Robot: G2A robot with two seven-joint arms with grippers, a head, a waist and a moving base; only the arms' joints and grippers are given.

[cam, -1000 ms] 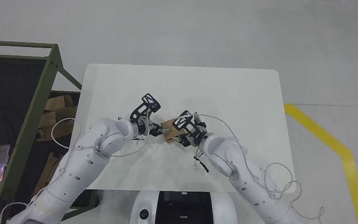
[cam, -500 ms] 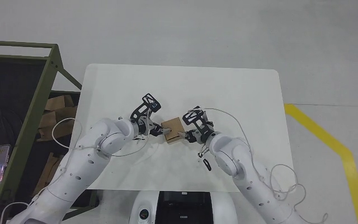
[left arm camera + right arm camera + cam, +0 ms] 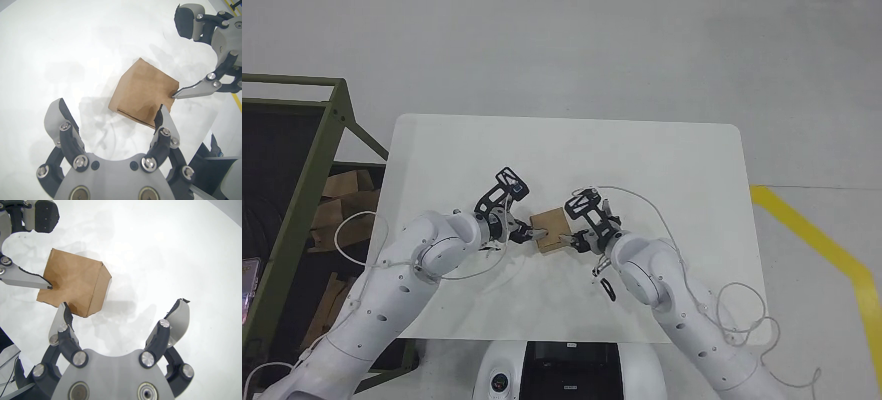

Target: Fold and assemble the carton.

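The carton (image 3: 550, 232) stands as a small closed-looking box just to the 9 o'clock side of the middle of the white table (image 3: 662, 170), seen from above. Its side walls are up and square, and a flat brown panel covers the top, so most of the folding seems done. In the left wrist view a thin dark slit runs along one top edge. In the right wrist view one side wall has a clipped corner with a little play at the fold. I judge that the last flap is laid over but perhaps not fully tucked or pressed home. Whether the bottom is locked cannot be told, since it sits on the table.

The left gripper (image 3: 111, 106) comes in from 9 o'clock with its jaws wide apart. One fingertip rests on the carton's top face near the 7 o'clock corner, and the other finger is held up and away, clamping nothing. The right gripper (image 3: 122, 304) comes in from 3 o'clock, jaws also spread wide. One fingertip touches the top near the 4 o'clock corner, and the other is well clear over bare table. Neither grips the box; both appear to be pressing the lid down.

What seems left is seating that seam flush and letting go.

Beyond the table's edge at 9 o'clock, a green rack (image 3: 337, 110) holds more cardboard pieces (image 3: 342, 185).
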